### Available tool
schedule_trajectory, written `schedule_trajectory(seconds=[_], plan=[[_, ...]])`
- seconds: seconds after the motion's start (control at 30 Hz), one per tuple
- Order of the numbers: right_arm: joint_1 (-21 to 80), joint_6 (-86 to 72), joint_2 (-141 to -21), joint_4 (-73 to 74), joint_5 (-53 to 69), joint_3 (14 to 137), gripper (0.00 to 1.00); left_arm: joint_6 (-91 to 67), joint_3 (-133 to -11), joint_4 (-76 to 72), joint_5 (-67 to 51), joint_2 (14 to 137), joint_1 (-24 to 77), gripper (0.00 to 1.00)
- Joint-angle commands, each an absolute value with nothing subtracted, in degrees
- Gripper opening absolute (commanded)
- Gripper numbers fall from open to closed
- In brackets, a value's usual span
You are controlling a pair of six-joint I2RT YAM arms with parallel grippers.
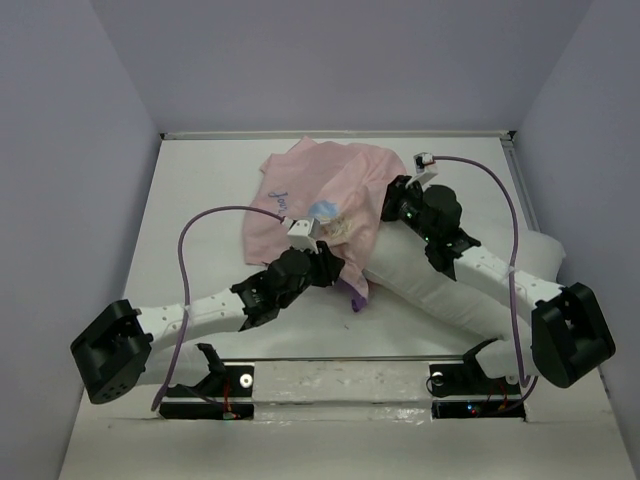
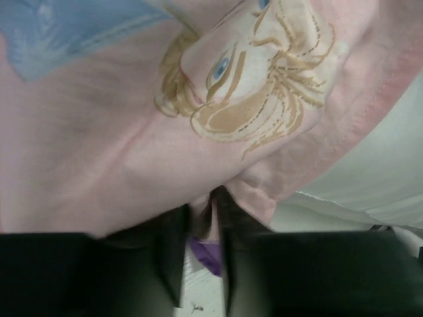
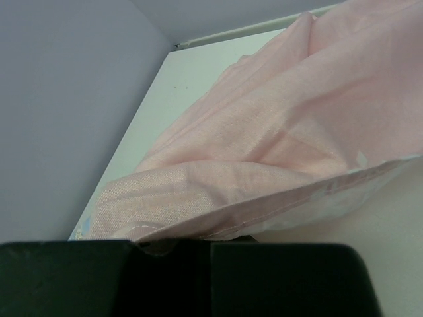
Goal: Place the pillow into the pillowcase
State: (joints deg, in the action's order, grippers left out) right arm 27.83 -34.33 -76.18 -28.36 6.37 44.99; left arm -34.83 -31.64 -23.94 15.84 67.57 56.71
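Observation:
The pale pink pillowcase (image 1: 310, 200) lies bunched at the table's back centre, with a purple fold (image 1: 355, 297) showing at its near edge. The white pillow (image 1: 430, 285) sticks out of it toward the right front. My left gripper (image 1: 325, 262) is closing on the pillowcase hem. In the left wrist view the gripper (image 2: 205, 221) is closing on pink fabric below the printed princess face (image 2: 244, 72), with pillow (image 2: 370, 178) at right. My right gripper (image 1: 395, 200) is shut on the case's right edge. In the right wrist view the gripper (image 3: 201, 244) holds the stitched hem of the pillowcase (image 3: 277, 152).
White table (image 1: 200, 200) enclosed by pale walls at the left, back and right. A rail (image 1: 515, 170) runs along the table's right edge. The right arm (image 1: 480, 265) lies across the pillow. Purple cables loop above both arms.

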Motion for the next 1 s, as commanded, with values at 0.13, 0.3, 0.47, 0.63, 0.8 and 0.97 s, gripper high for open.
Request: schedule_trajectory(seconds=[0.13, 0.3, 0.47, 0.63, 0.8, 0.97], plan=[[27.86, -35.59, -77.42, -33.22, 0.72, 51.23, 0.00, -37.78, -33.66, -40.24, 3.01, 71.28, 57.39, 0.00], [27.86, -38.49, -82.26, -32.61, -9.20, 59.84, 0.00, -44.11, -32.08, -47.27, -5.08, 71.54, 62.75, 0.00], [27.86, -37.19, -82.10, -31.20, -18.79, 64.95, 0.00, -45.53, -33.66, -48.25, -6.41, 69.96, 65.21, 0.00], [27.86, -36.65, -80.24, -29.36, -24.61, 64.95, 0.00, -45.18, -34.54, -46.67, -6.15, 69.69, 65.21, 0.00], [32.34, -37.35, -81.82, -30.66, -24.17, 59.08, 0.00, -43.95, -35.42, -44.57, -4.31, 71.37, 65.04, 0.12], [33.40, -39.46, -82.44, -31.64, -16.62, 52.30, 0.03, -39.74, -39.45, -36.05, -2.64, 68.12, 64.34, 0.71]])
